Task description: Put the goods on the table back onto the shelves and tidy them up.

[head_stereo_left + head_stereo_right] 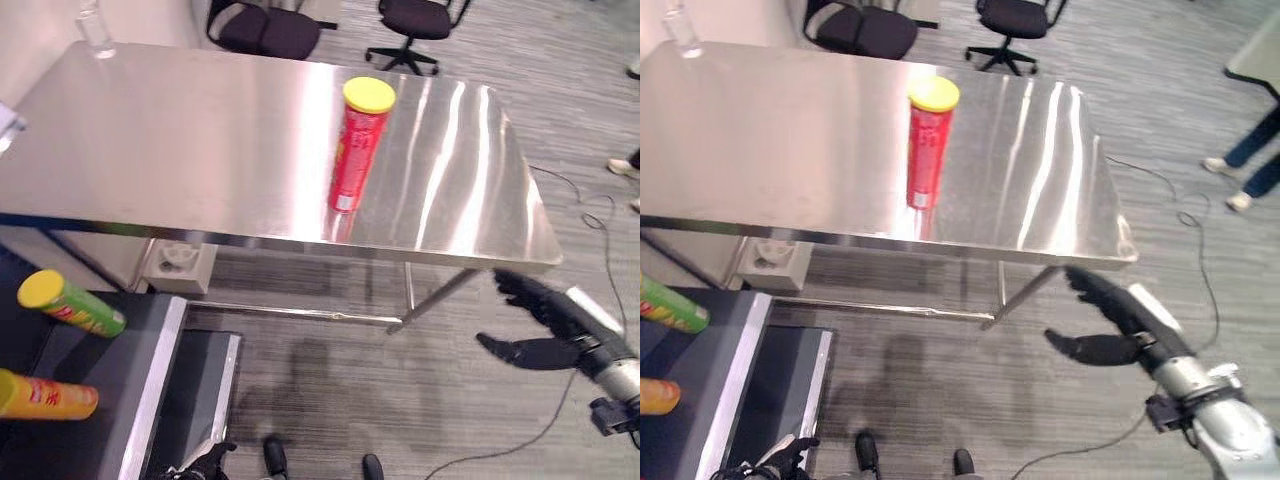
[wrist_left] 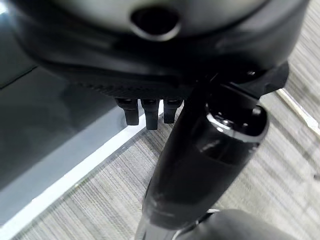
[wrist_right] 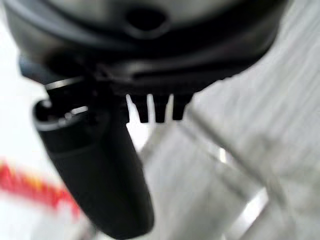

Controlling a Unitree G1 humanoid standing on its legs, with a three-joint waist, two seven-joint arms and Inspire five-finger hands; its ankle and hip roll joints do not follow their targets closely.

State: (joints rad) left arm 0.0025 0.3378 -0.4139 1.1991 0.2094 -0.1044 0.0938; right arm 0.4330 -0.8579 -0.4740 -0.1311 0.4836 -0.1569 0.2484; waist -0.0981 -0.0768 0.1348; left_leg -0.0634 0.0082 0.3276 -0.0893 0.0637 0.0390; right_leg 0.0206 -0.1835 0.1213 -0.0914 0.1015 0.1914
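Observation:
A red tube can (image 1: 357,150) with a yellow lid stands upright near the middle of the steel table (image 1: 180,140); it also appears as the red can (image 1: 927,140). My right hand (image 1: 548,318) hangs open below the table's front right corner, well short of the can, with fingers straight and nothing in it. The same hand (image 3: 100,170) holds nothing in its wrist view. Low at the left, my left hand (image 2: 200,165) is open and empty over the floor beside the dark shelf (image 1: 150,380).
A green can (image 1: 72,303) and an orange-yellow can (image 1: 45,396) stand on the dark shelf at lower left. A clear bottle (image 1: 95,30) stands at the table's far left corner. Office chairs (image 1: 270,28) stand behind the table. A person's legs (image 1: 1252,160) are at the right.

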